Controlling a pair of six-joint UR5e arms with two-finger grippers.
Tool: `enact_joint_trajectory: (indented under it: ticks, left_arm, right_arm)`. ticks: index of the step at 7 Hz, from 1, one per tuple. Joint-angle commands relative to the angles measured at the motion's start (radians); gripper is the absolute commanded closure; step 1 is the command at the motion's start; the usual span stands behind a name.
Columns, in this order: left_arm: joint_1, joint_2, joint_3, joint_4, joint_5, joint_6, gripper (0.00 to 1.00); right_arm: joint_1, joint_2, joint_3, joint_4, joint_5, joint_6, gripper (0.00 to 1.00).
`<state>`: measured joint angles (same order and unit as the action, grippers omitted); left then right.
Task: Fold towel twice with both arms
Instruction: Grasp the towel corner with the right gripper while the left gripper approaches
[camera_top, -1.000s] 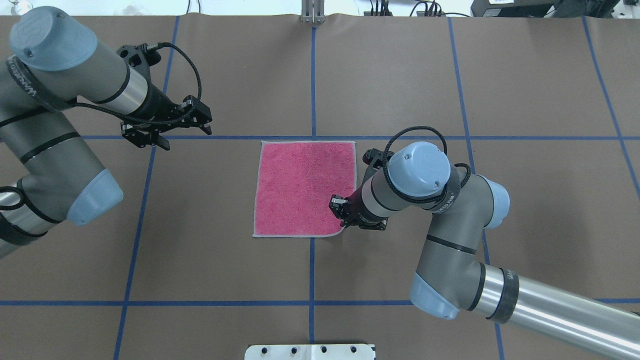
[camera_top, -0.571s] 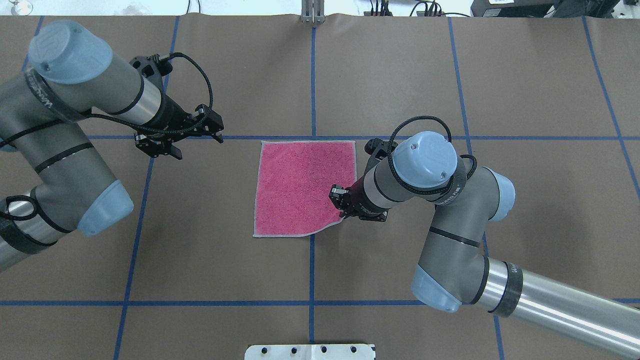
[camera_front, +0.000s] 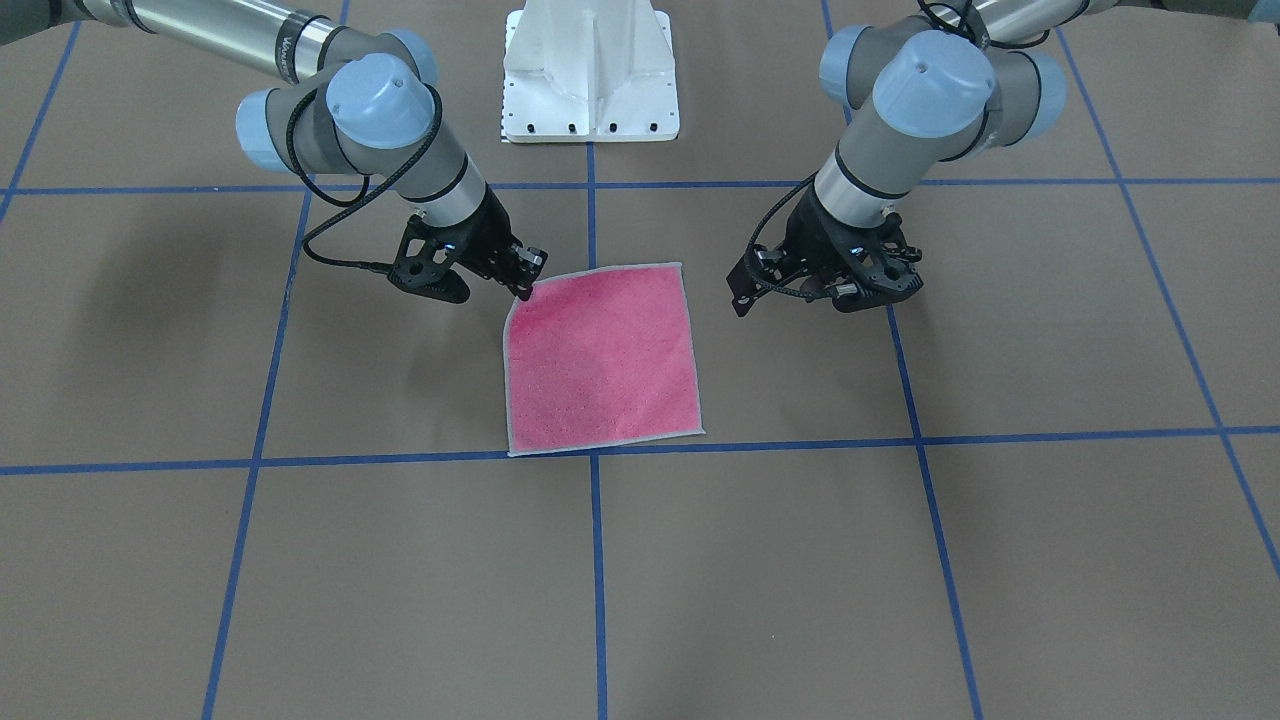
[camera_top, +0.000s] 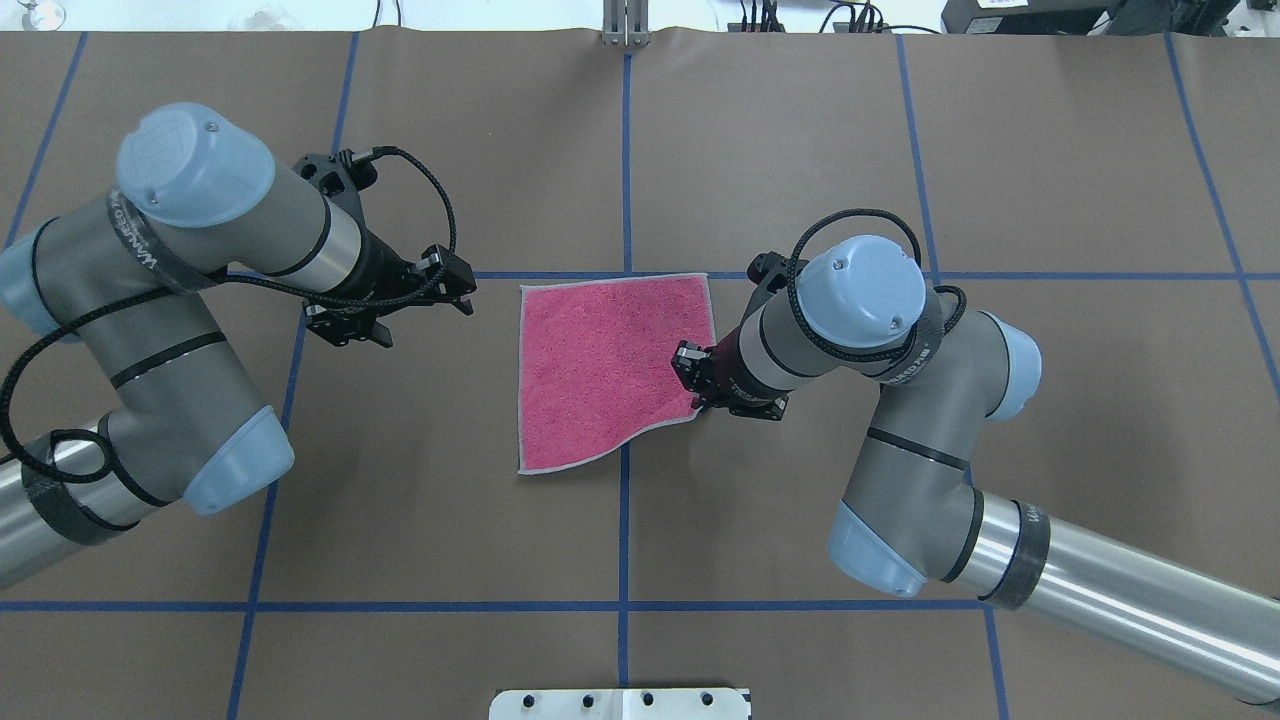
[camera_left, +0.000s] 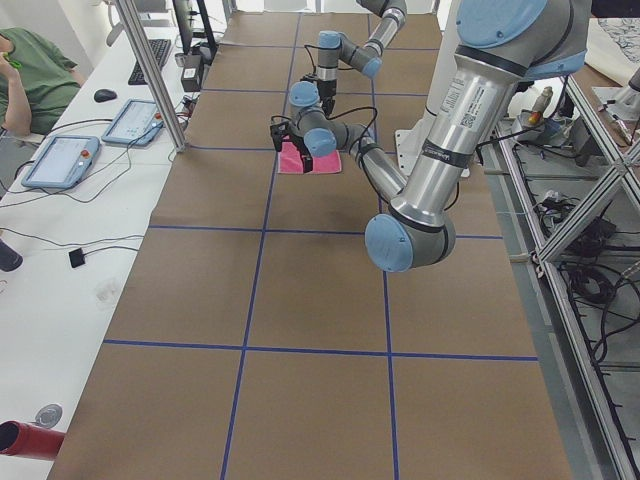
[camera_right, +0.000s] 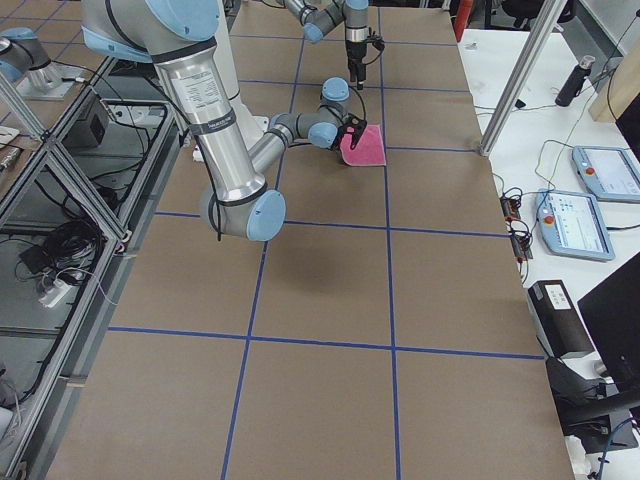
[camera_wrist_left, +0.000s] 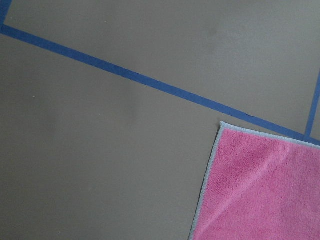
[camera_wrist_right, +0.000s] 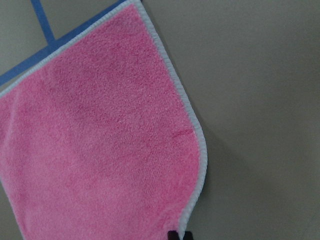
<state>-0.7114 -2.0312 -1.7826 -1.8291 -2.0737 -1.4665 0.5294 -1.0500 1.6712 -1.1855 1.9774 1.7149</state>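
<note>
Towel (camera_top: 605, 370) lies pink face up about the middle of the worktop (camera_top: 900, 180), roughly halfway between its left and right ends. Its far hem runs along a blue tape line (camera_top: 500, 275) parallel to the operators' edge. The right arm (camera_top: 890, 480) has its jaws clamped on the towel corner that points toward the robot-side edge and the right end. That corner looks held a little off the surface, so the robot-side hem slants up to it from the left corner, which lies flat. No fold has been made yet.

The left arm (camera_top: 150, 350) carries its jaws apart and empty over bare worktop, just off the towel's left hem and touching no cloth. They sit about level with the middle of that hem, and the left wrist view shows the far-left corner, the one at the tape line, just ahead.

The coming move likely turns on which left corner gets taken. To pair with the right arm's grip, the left jaws would need the robot-side left corner. It lies from them toward the right end and back toward the robot-side edge, about half the length of the hem. The far-left corner is about as close. The towel is close to square, so neither axis favours one fold direction.
</note>
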Motion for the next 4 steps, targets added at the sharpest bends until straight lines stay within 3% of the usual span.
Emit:
enact_joint_trajectory:
  ticks: [1, 2, 4]
  left_arm:
    - [0.065, -0.020, 0.003, -0.002, 0.020, -0.050, 0.00]
    - [0.117, -0.033, 0.003, -0.019, 0.093, -0.110, 0.00]
    - [0.193, -0.032, 0.008, -0.091, 0.139, -0.198, 0.00]
  right_arm:
    - [0.001, 0.002, -0.005, 0.003, 0.000, 0.005, 1.00]
    - [0.001, 0.002, -0.005, 0.003, 0.001, 0.005, 1.00]
    - [0.003, 0.002, -0.005, 0.004, 0.000, 0.005, 1.00]
